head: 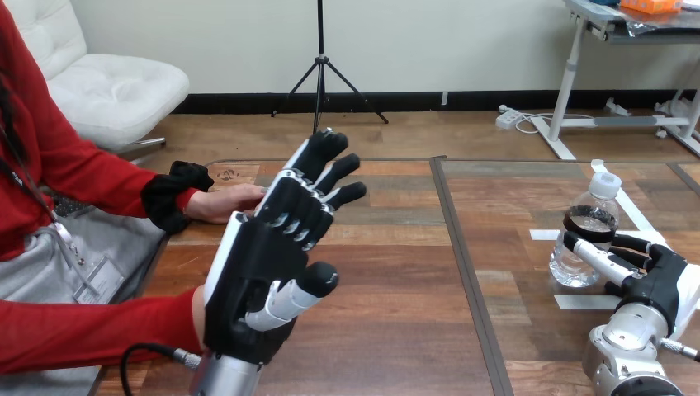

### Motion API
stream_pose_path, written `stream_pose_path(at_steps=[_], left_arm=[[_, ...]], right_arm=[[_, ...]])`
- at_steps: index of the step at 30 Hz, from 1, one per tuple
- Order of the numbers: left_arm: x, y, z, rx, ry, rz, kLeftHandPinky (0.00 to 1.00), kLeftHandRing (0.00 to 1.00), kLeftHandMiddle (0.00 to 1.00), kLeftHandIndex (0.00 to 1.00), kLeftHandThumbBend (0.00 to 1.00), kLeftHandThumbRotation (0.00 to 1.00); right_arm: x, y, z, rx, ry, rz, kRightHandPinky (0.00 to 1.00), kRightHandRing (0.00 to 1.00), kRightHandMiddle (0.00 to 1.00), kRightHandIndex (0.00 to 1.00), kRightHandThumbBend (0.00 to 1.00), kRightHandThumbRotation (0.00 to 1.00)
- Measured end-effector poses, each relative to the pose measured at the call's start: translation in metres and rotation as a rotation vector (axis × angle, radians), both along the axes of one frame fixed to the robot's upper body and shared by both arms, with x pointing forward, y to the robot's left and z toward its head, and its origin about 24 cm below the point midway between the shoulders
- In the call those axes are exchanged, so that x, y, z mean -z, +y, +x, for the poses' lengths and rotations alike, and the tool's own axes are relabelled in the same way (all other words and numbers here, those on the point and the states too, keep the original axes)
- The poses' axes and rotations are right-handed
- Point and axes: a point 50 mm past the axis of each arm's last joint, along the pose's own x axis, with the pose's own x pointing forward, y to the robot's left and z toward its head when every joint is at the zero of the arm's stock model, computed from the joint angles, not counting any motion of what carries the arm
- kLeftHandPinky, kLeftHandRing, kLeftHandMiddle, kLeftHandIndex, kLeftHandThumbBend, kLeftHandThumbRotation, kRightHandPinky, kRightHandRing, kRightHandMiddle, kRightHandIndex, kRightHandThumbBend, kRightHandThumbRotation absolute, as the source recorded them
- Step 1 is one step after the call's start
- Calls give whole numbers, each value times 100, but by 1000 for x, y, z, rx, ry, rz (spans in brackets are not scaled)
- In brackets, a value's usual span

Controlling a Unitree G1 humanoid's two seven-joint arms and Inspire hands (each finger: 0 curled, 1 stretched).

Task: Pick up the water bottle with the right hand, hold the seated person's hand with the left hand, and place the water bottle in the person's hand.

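Observation:
A clear water bottle (584, 247) with a white cap stands on the table at the right. My right hand (656, 276) is against its right side, with the thumb lying across the bottle's front and the fingers reaching round behind it. Raised over the table's left half, my left hand (264, 264) is open with its fingers straight, holding nothing. Just beyond its fingers the person's hand (235, 200) rests flat on the table, apart from mine. The person's other arm, in a red sleeve (91, 330), ends behind the base of my left hand.
The person sits at the table's left side. White tape strips (582, 302) lie on the tabletop around the bottle. A dark seam (462, 272) runs front to back between the two table halves.

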Motion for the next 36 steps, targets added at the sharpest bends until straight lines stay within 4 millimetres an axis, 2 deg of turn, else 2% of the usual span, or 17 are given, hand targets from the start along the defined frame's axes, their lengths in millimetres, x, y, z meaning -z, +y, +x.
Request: stream_pose_path(at_steps=[7,10,25,27,36], left_arm=[[0,-2,1,16,0,2,83,91,94,92,100,55],[-1,-3,1,21,0,2,84,91,94,92,100,57],[-2,-4,3,39,-12,5,83,90,93,91,100,54],[-3,-4,3,40,-14,6,83,90,94,91,100,54],[-3,-4,3,39,-15,5,82,90,94,91,100,55]], right_arm=[[0,1,1,-19,-3,9,57,63,65,61,94,1],[0,1,1,-34,-8,18,61,67,70,67,93,2],[-1,4,5,-149,-5,23,77,83,86,88,99,18],[-1,4,6,-161,-3,22,82,88,89,92,100,19],[-2,4,7,-200,2,23,87,95,97,97,100,24]])
